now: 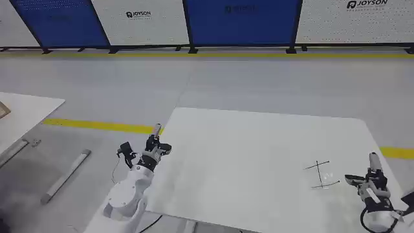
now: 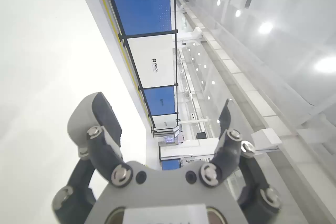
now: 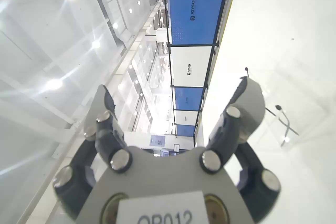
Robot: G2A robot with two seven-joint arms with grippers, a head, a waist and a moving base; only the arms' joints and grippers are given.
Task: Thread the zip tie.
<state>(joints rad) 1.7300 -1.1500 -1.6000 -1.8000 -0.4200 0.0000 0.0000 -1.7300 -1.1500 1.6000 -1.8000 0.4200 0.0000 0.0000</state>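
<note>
**Table** [image 1: 259, 168]: the white top takes up the lower middle and right of my top view, and the task's things lie on it. In each wrist view it appears as a bright plane beside the fingers.

**Left arm** [image 1: 132, 188]: stands at the table's near left corner, well apart from the task's things. The left gripper [image 2: 162, 101] has its pincer spread wide. I see nothing between its dark pads [image 2: 107, 117].

**Right gripper** [image 3: 173, 86]: sits at the table's near right corner, pincer also spread wide and holding nothing. One of its fingers [image 3: 249, 96] is on the table side, near the strips but apart from them.

**Zip ties** [image 1: 317, 165]: thin black strips lying flat on the right part of the table, towards the near edge and just beside the right gripper. They cross one another. In the right wrist view [image 3: 287, 126] one strip curves over a straight one, and a small dark head shows at an end. I cannot tell how many there are, or whether any tail passes through a head.
</note>
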